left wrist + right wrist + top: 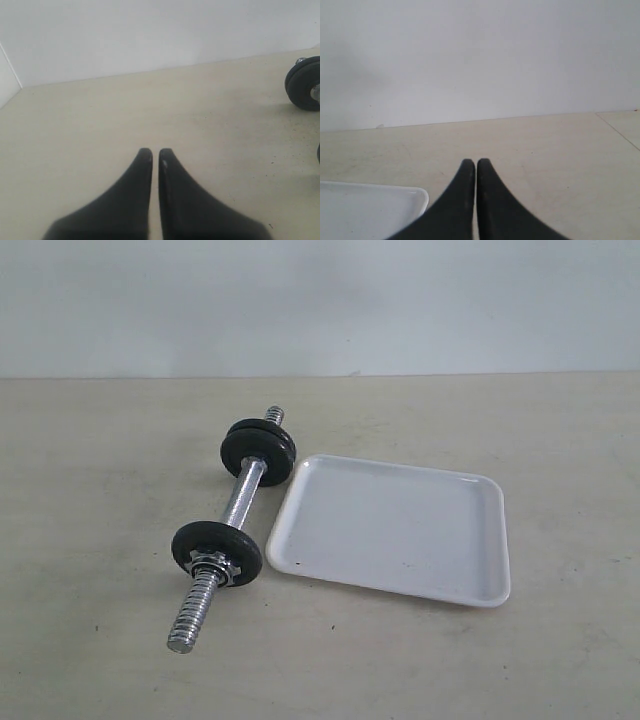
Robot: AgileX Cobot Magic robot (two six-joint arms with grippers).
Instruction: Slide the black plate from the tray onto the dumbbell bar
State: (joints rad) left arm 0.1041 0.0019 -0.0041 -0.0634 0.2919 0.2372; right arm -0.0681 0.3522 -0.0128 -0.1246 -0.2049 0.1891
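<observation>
I observed the dumbbell bar [243, 495] lying on the table [100, 660] left of centre. It ran diagonally from the front edge toward the rear edge. Two black discs [262, 452] sat pressed together on the end of the bar nearer the rear edge. The black plate [243, 428] was one of this pair, but I could not tell which. A third disc [200, 538], backed by a silver star nut [224, 567], sat toward the front end, with bare thread beyond it. The white tray [400, 525] lay flat to the right of the bar, its left corner just beside the third disc.

The left gripper [155, 152] hung above bare table, fingers together and gripping nothing. The right gripper [472, 162] hung likewise, fingers together, beside one corner of the tray.
</observation>
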